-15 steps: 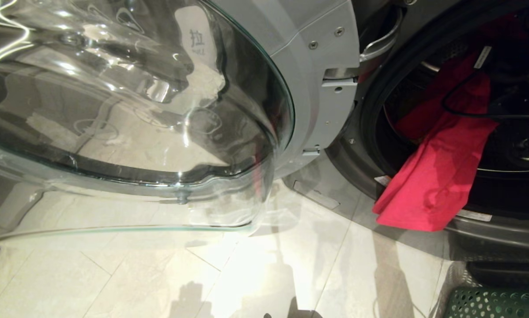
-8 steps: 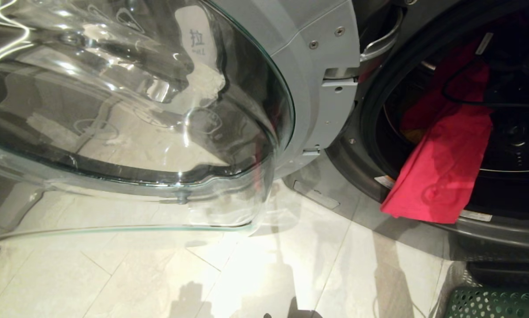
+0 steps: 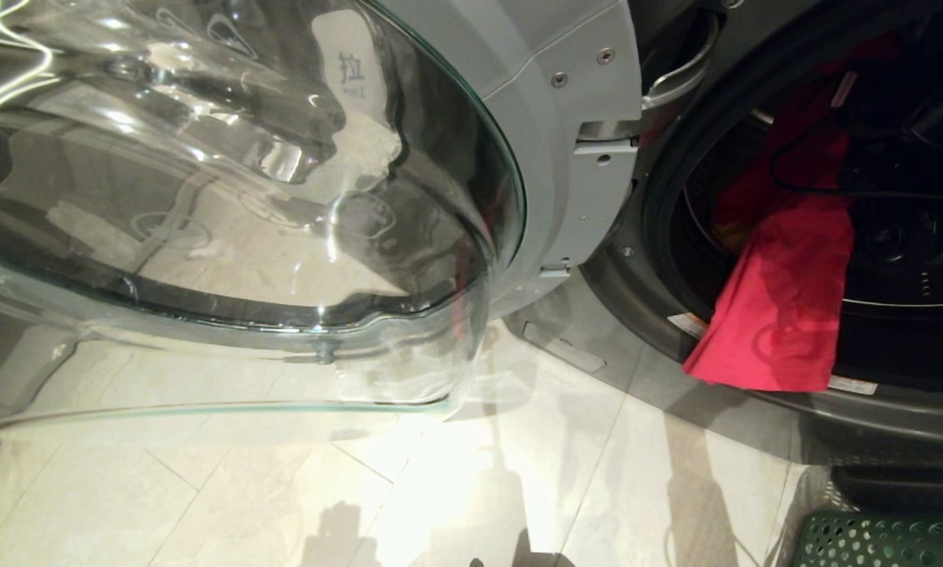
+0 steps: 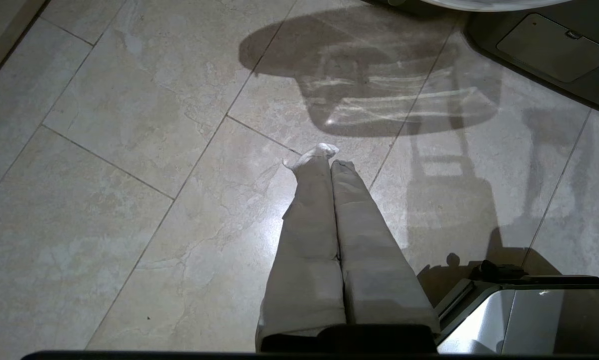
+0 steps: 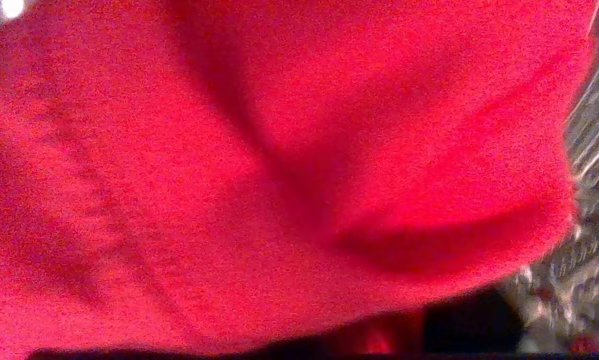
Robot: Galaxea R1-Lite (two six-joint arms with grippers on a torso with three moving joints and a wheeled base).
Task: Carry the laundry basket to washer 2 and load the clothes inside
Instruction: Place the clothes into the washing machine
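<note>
Head view: red garment [image 3: 778, 307] drawn further into washer [image 3: 660, 260] drum than moment ago, less cloth over rim; loading nearly done for this piece. Right gripper hidden behind cloth, state cannot tell. Left gripper [image 4: 332, 162] closed, empty, over floor [image 4: 129, 150]. Count: one garment, one green basket [image 3: 873, 539], one glass door [image 3: 243, 197].

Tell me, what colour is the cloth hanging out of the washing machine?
Red. The cloth shows best in the head view, draped over the washer's door opening.
</note>
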